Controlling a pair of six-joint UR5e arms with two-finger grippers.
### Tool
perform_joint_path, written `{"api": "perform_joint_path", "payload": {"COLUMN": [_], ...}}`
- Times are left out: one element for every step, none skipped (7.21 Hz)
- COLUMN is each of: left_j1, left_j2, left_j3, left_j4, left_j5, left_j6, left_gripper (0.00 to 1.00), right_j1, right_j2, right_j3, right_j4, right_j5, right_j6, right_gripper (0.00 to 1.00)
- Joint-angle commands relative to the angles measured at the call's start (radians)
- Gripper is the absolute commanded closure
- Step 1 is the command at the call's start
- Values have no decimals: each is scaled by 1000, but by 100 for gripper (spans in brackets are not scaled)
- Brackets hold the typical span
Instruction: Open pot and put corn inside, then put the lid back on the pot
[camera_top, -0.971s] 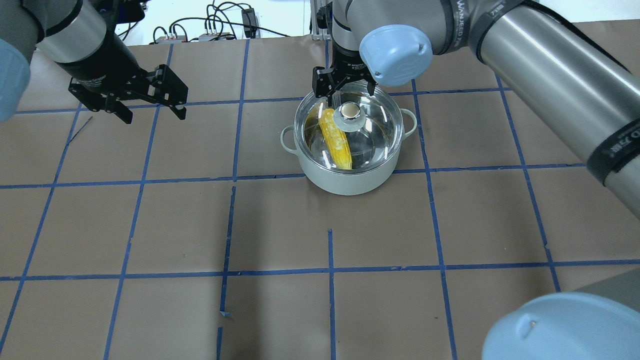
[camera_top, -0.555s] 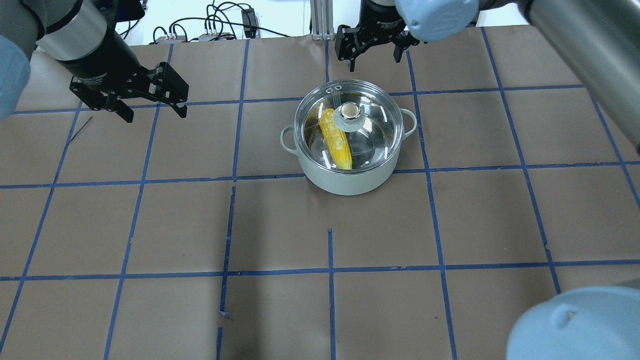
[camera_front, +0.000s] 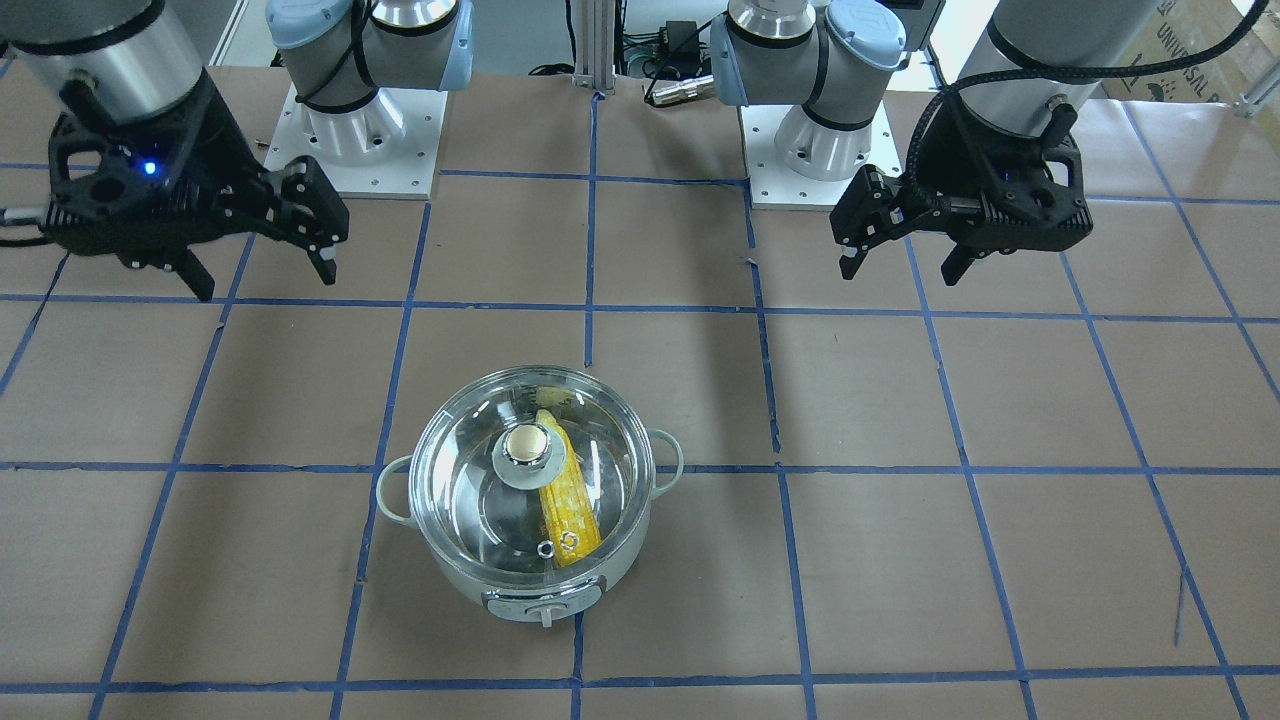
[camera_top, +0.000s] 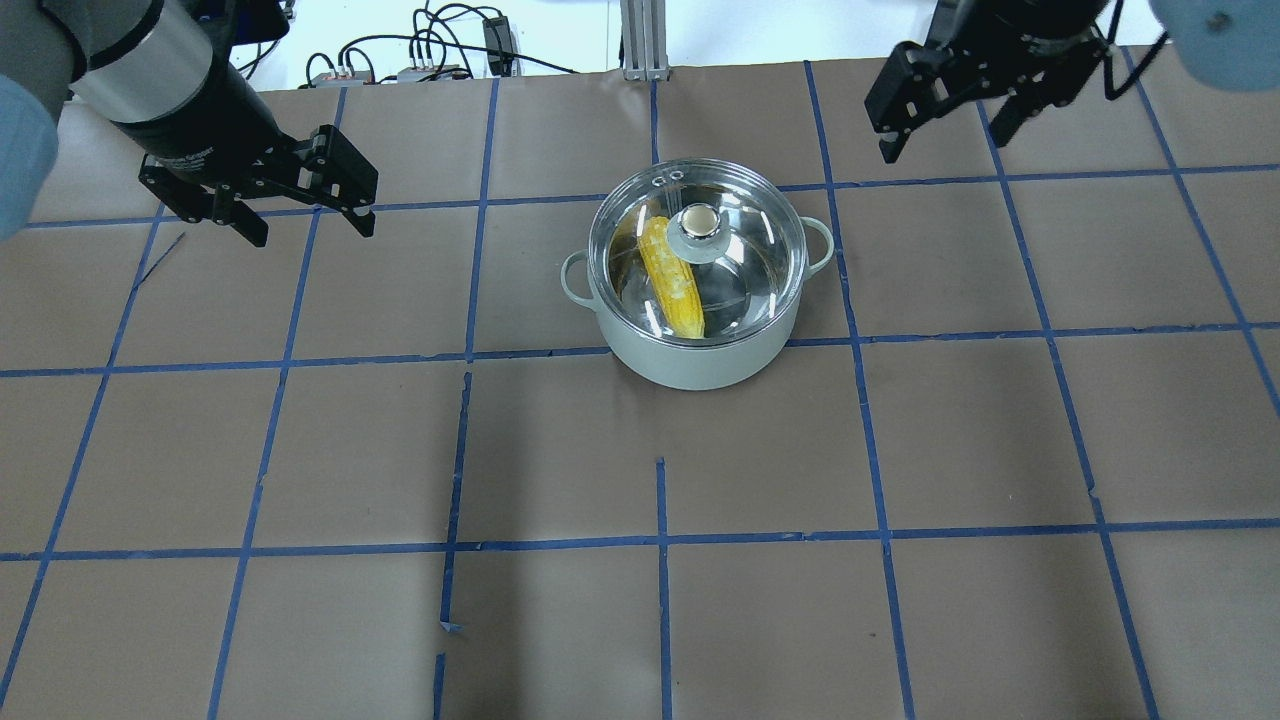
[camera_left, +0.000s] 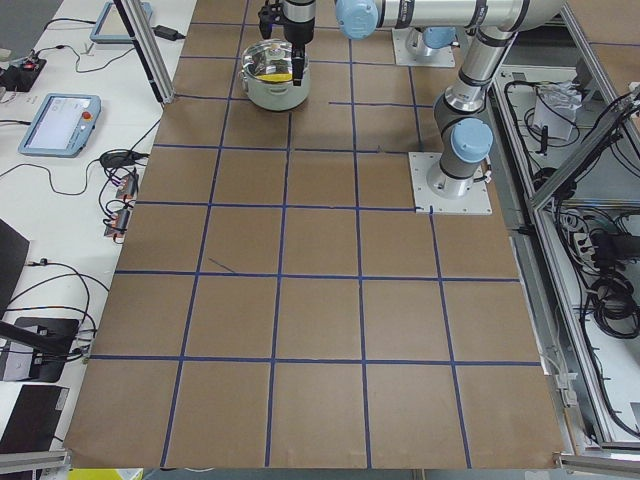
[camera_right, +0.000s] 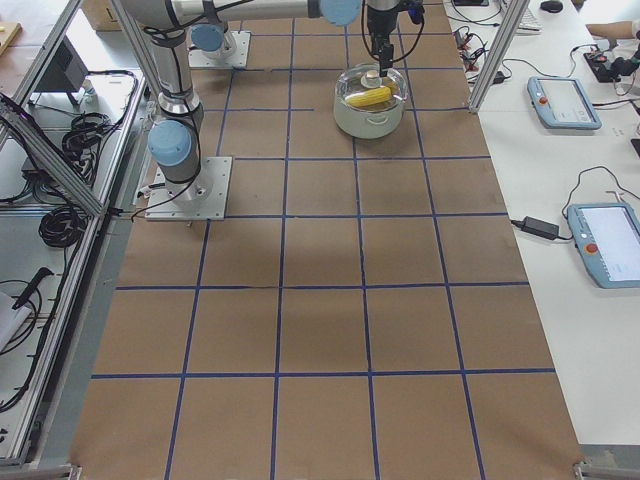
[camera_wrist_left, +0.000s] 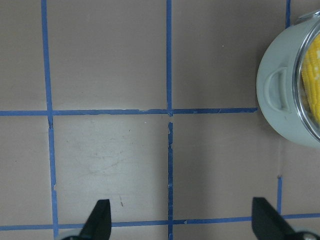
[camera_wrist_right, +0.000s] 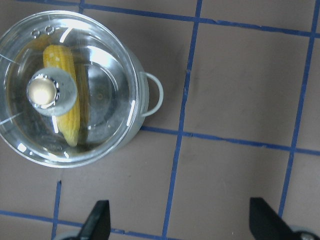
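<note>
Nearest the camera in the overhead view, the lower half of the frame is only the table (camera_top: 780, 620), brown paper crossed by blue tape lines (camera_top: 662, 500).

Just above the middle of the frame stands the pot (camera_top: 690, 360), upright on a crossing of tape lines, with its loop handles (camera_top: 572, 278) pointing to the left and right of the frame. The lid (camera_top: 699, 223) sits on it; its steel rim appears to lie level all round the pot's mouth, so it looks properly seated and not perched on an edge. Through the glass the corn (camera_top: 672, 280) shows inside the pot, left of the lid's knob and running from the upper part of the bowl down towards its lower edge. It fits under the dome because it lies flat along the steel floor instead of standing on end. In my judgement every step of the task is done.

Further back, the left gripper (camera_top: 310, 228) hangs over the table in the upper left of the frame, with its fingers spread wide and nothing between them. The right gripper (camera_top: 940, 142) is in the upper right, likewise spread and empty. Both are well apart from the pot, which probably keeps them from knocking the lid.

Beyond the table's far edge, at the top of the frame, lies a tangle of cables (camera_top: 430, 50).
</note>
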Motion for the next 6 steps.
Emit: {"api": "perform_joint_path", "payload": {"left_j1": [1,1,1,1,1,1], "left_j2": [0,-5,-11,-14,-11,-12], "left_j3": [0,0,3,4,6,4], "left_j4": [0,1,3,6,6,8], "left_j5": [-2,-2,-2,-2,-2,-2], "left_j6": [0,0,0,0,0,0], "left_gripper": [0,0,0,0,0,0], "right_j1": [-16,-16,-16,-16,-16,-14], "right_j2": [-126,-126,-132,-137,-132,-125], "right_j3": [126,128,117,102,61,53], "right_j4": [53,105,112,118,118,112], "right_j5": [-6,-44,-75,-77,-75,-75], "right_j6": [-2,5,11,9,8,0], "right_gripper": [3,3,3,3,3,3]}}
